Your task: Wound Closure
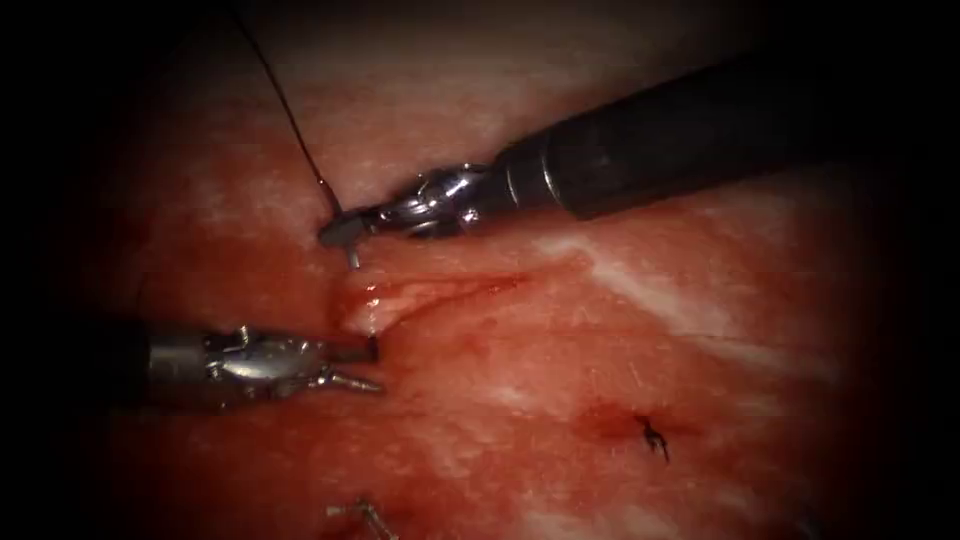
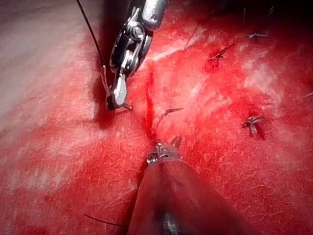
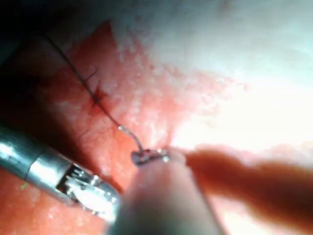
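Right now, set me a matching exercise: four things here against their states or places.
1 right arm's steel tool
2 left arm's steel tool
3 thin dark thread
4 dark knotted stitch

A shut on the curved steel needle mid-curve; tip by the cut, entry unclear
B rises from the needle's tail
C open, holding nothing, left of the cut
D in red tissue right of the cut

Pairs: 1-A, 2-C, 3-B, 4-D

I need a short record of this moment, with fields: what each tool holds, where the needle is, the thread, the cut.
right tool: jaws shut on the needle near its thread end
left tool: jaws open, holding nothing, beside the cut
needle: just above the cut; whether it is in the tissue cannot be told
thread: runs up and left from the needle
cut: open, wet with red fluid
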`<state>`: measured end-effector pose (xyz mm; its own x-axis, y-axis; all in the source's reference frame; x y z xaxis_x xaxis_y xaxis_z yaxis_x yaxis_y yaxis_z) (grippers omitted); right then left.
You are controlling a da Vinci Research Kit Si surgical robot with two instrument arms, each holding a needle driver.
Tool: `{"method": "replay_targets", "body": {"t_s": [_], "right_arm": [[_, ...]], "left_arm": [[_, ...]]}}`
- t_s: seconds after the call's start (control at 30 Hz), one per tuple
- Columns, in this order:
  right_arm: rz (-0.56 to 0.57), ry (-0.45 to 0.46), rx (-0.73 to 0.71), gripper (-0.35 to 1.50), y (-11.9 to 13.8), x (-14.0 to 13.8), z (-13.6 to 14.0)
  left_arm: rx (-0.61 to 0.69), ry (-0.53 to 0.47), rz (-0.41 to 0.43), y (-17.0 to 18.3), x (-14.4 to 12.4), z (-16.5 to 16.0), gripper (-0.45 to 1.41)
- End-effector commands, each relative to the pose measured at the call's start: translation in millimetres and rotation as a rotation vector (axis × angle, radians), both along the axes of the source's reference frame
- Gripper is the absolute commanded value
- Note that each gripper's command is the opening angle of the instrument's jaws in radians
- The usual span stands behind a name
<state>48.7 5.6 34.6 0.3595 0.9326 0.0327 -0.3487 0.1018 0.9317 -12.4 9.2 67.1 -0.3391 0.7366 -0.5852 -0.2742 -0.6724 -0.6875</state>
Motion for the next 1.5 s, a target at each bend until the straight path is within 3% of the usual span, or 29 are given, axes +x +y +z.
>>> {"method": "replay_targets", "body": {"t_s": [0.03,0.2,0.27,0.37,0.47,0.57,0.83,1.07,1.1,1.13,1.2,1.3,1.5], "right_arm": [[-0.003,0.007,0.012,-0.35,-1.3,0.4,0.2],[0.053,0.076,0.015,-0.32,-2.5,0.1,0.2],[0.098,0.086,-0.015,0.52,-1.4,0.0,0.8],[0.065,0.138,-0.187,0.67,-0.1,0.2,1.7],[0.002,0.192,-0.395,1.04,0.6,0.6,2.7],[-0.041,0.226,-0.538,1.11,0.9,1.0,3.2],[-0.091,0.241,-0.757,1.09,1.9,1.3,2.6],[-0.091,0.238,-0.792,0.86,3.3,1.2,1.2],[-0.091,0.239,-0.791,0.74,3.3,1.2,1.1],[-0.090,0.239,-0.790,0.49,3.3,1.3,0.9],[-0.093,0.247,-0.787,-0.35,3.2,1.2,0.7],[-0.120,0.230,-0.771,-0.35,3.2,1.0,0.9],[-0.087,0.131,-0.530,-0.35,3.3,0.8,1.5]], "left_arm": [[0.003,0.000,0.002,-0.8,-0.5,0.5,0.14],[0.003,0.000,0.001,-0.8,-0.5,0.5,0.14],[0.003,0.000,0.002,-0.8,-0.5,0.5,0.14],[0.003,0.000,0.002,-0.9,-0.4,0.5,0.14],[0.003,-0.001,0.003,-0.9,-0.4,0.5,0.14],[0.003,-0.001,0.003,-0.9,-0.4,0.5,0.14],[0.003,-0.001,0.003,-0.9,-0.3,0.5,0.14],[0.003,-0.001,0.003,-0.9,-0.3,0.5,0.14],[0.003,-0.001,0.003,-0.9,-0.3,0.5,0.14],[0.003,-0.001,0.004,-0.9,-0.2,0.5,0.14],[0.003,-0.001,0.004,-0.9,-0.2,0.5,0.14],[0.003,-0.001,0.004,-0.9,-0.1,0.5,0.14],[0.008,-0.002,0.003,-0.9,0.0,0.5,0.14]]}}
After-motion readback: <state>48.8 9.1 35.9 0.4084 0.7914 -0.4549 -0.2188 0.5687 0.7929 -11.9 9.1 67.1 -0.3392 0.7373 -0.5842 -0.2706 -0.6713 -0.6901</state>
